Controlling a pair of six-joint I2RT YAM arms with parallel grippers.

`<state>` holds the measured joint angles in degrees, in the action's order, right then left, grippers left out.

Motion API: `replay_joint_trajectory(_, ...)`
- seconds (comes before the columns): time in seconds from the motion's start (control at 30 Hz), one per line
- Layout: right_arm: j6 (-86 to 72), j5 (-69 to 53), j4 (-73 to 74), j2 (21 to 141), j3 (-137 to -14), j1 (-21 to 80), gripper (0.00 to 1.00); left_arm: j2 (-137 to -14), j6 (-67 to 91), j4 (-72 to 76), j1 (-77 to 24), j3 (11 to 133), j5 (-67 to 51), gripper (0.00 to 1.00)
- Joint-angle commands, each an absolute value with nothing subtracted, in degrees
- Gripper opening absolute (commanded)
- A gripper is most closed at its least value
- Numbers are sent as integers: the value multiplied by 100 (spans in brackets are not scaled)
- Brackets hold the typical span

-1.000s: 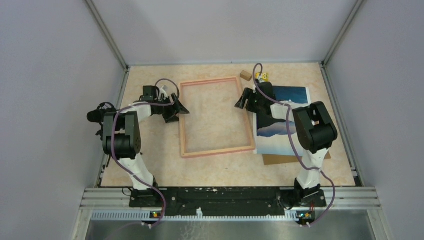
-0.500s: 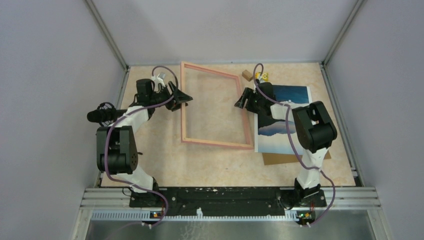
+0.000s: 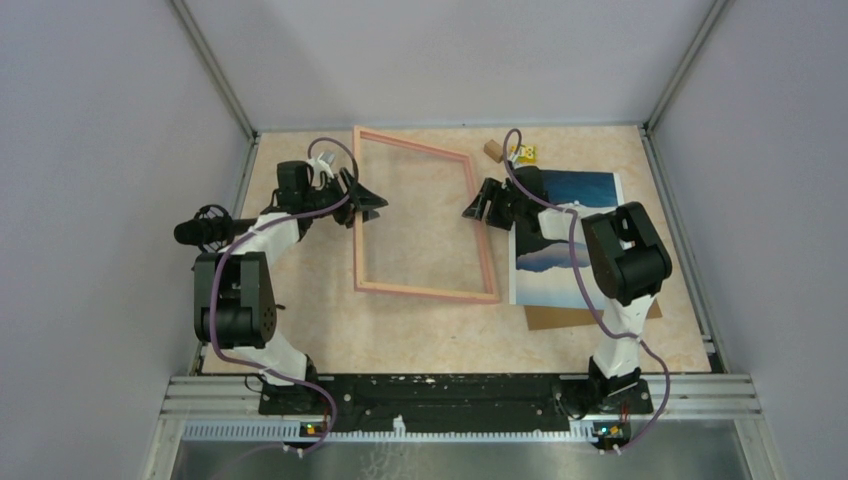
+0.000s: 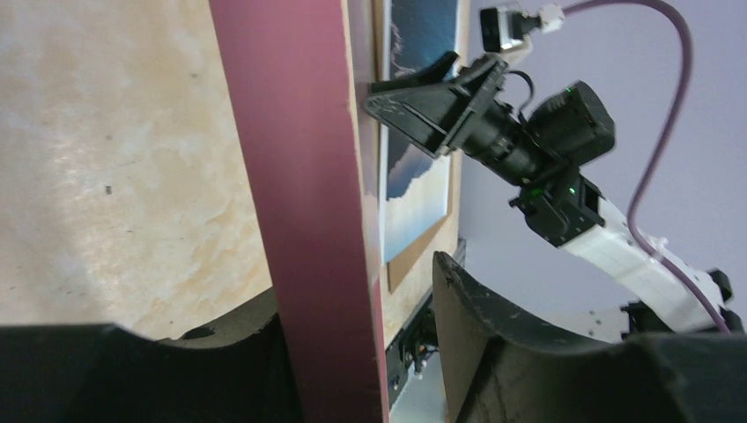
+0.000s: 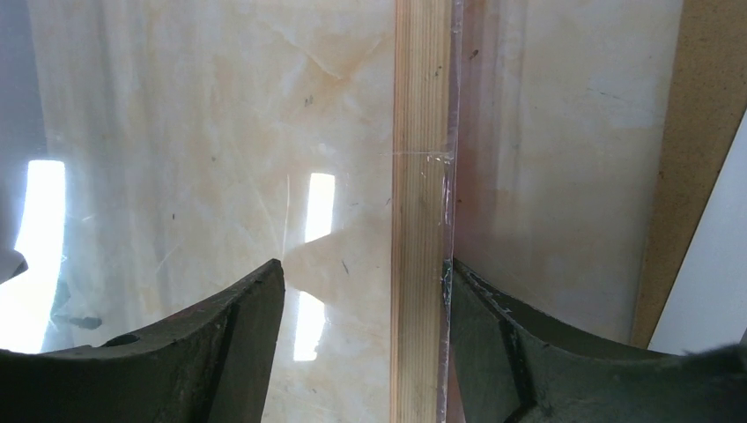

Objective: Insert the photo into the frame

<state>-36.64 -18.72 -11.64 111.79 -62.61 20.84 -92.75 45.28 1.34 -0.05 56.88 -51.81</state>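
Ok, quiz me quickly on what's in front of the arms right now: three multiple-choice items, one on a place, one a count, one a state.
1. Relative to the frame, where does the photo lie?
A) inside it
B) to its right, on the brown board
C) to its left

2. How many grippers have a frame rail between their fingers?
A) none
B) one
C) both

3. How does the frame sit?
A) lying flat
B) tilted, far left corner raised
C) in separate pieces

Answers:
1 B: the top view shows the photo on the board, outside the right rail.
2 C: each wrist view shows a rail running between the fingers, for the left gripper and the right gripper.
3 B: the top view shows its outline skewed, highest at the far left corner.
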Motion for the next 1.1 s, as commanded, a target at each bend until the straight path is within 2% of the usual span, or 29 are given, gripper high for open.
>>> replay_joint_trajectory(0.0, -3687, -2148, -1129, 11298, -6232, 2132, 67, -9196, 5138, 1355, -43, 5589, -5822, 51)
replay_joint_trajectory(0.13, -3703, -2314, -1242, 11323, -6184, 2088, 76, -9187, 5343, 1746, -42, 5537, -5916, 48)
replay_joint_trajectory(0.23, -3841, -2586, -1561, 11368, -6102, 2041, 79, -9205, 5560, 2081, -41, 5461, -5975, 48)
replay_joint_trajectory(0.4, -4145, -3069, -2123, 11448, -5965, 1984, 79, -9319, 6216, 3150, 124, 5148, -6174, 45)
replay_joint_trajectory(0.57, -4278, -3404, -2564, 11417, -5870, 1977, 79, -9391, 6144, 3195, 133, 5049, -6163, 41)
replay_joint_trajectory(0.9, -3346, -2149, -869, 10778, -6015, 1978, 84, -9374, 5709, 2756, 187, 5126, -6062, 41)
replay_joint_trajectory(1.07, -3166, -2027, -534, 10610, -6032, 1987, 85, -9438, 5760, 2831, 224, 5126, -6116, 41)
